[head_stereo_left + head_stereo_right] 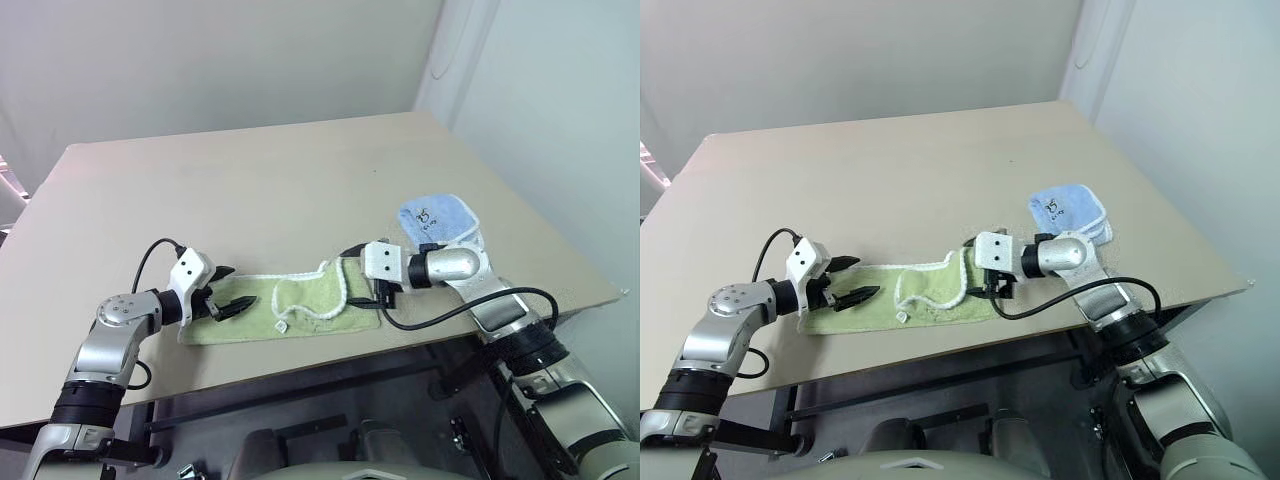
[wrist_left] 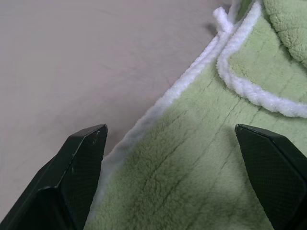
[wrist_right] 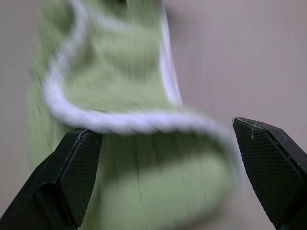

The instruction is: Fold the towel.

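1. Two grippers flank the light green towel [image 1: 290, 308] near the table's [image 1: 250, 180] six-o'clock edge — partly folded.
2. Left gripper [image 1: 229, 292], at its nine-o'clock end, fingers spread.
3. Right gripper [image 1: 366, 272], at three o'clock, spread wide — gripping nothing.
4. Blue folded cloth [image 1: 438, 219] lies toward two o'clock.

Soft, even light falls from above over the pale table [image 1: 300, 170], bright without glare, and the arms and cables throw only faint, short shadows onto its surface. The head views are clear through the middle, with straight lines bowing slightly toward the picture edges (the table's far edge curves a little). The left wrist view is sharp enough to show the fibres of the towel [image 2: 201, 158], while in the right wrist view the cloth is smeared and out of focus, its white edging a blurred band, with a soft shadow under the raised fold.
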Tool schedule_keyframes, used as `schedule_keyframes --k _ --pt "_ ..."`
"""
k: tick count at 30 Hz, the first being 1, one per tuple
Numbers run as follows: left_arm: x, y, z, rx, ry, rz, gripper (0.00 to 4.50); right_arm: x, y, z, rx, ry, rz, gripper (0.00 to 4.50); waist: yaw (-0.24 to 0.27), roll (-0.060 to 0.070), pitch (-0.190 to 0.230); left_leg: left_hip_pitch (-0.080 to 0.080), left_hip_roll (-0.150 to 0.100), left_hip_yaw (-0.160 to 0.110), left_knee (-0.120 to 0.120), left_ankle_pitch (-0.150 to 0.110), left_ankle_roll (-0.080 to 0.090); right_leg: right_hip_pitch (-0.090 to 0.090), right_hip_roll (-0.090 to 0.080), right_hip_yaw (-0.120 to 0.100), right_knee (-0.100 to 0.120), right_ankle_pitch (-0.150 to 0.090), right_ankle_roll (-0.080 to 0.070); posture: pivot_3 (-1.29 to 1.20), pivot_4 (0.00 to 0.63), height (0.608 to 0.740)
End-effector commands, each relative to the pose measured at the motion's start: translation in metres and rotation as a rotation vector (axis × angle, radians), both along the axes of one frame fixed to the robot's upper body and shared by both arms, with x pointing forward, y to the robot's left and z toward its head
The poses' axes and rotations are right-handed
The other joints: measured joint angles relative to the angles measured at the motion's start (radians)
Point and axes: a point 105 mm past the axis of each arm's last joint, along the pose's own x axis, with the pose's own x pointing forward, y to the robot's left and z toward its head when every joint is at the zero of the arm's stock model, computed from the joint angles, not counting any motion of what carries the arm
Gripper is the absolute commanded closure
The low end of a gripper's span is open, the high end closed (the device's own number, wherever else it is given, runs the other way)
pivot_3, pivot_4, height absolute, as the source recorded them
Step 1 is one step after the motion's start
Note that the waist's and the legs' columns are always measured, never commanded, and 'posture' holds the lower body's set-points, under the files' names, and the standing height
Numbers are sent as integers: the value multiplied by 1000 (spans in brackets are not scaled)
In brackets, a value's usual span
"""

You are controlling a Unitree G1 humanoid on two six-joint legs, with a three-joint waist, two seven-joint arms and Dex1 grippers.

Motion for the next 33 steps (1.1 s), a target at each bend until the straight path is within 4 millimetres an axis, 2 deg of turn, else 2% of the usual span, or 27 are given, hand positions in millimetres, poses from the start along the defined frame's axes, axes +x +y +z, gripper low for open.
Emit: schedule_keyframes --k 1,4,8,10,12,14,17,20,24,27,33 --pt "5 -2 12 0 -50 -11 0 4 16 24 60 -62 25 24 0 0 0 0 0 0 0 0 0 0 0 0 0 0 0 0 0 740" --pt "6 -3 13 -2 -52 -13 0 7 26 22 68 -66 21 24 2 0 0 0 0 0 0 0 0 0 0 0 0 0 0 0 0 740" --pt "6 -5 13 -8 -57 -14 0 34 42 22 100 -140 -102 24 -1 0 0 0 0 0 1 0 0 0 0 0 1 0 0 0 0 740" --pt "6 -5 13 -8 -57 -13 0 41 48 28 154 -145 -143 24 -1 0 0 0 0 0 1 0 -1 0 0 0 2 0 0 0 0 740" --pt "5 -5 13 -7 -57 -15 0 45 52 46 249 -195 -162 24 -1 0 0 0 0 0 0 0 -1 0 0 0 2 0 0 0 0 740" --pt "5 -5 16 -19 -62 -15 0 46 47 57 323 -128 -199 24 2 0 0 0 0 0 0 0 -1 -1 0 0 2 1 1 0 0 740" --pt "4 -6 23 -47 -74 -14 0 43 31 57 374 89 -240 24 3 0 0 -1 0 0 0 0 -1 0 -1 0 2 1 1 0 0 740" --pt "10 -10 53 -226 -106 12 0 31 15 55 415 343 -237 24 3 0 0 -1 -1 0 1 0 -1 0 -2 0 2 1 1 0 0 740" --pt "8 -23 80 -300 -143 -50 0 12 -1 59 471 472 -198 24 1 0 0 -1 0 -1 1 0 -1 0 -1 -1 2 1 1 0 0 740" --pt "0 -42 91 -355 -118 -139 957 4 -12 55 501 508 -198 992 -2 0 0 0 0 -1 0 0 -1 0 0 0 2 1 1 0 0 740" --pt "-9 -83 78 -308 -56 -320 3210 4 -23 35 538 529 -263 3207 -1 0 0 0 0 -2 1 0 -1 1 2 0 2 0 0 0 0 740"
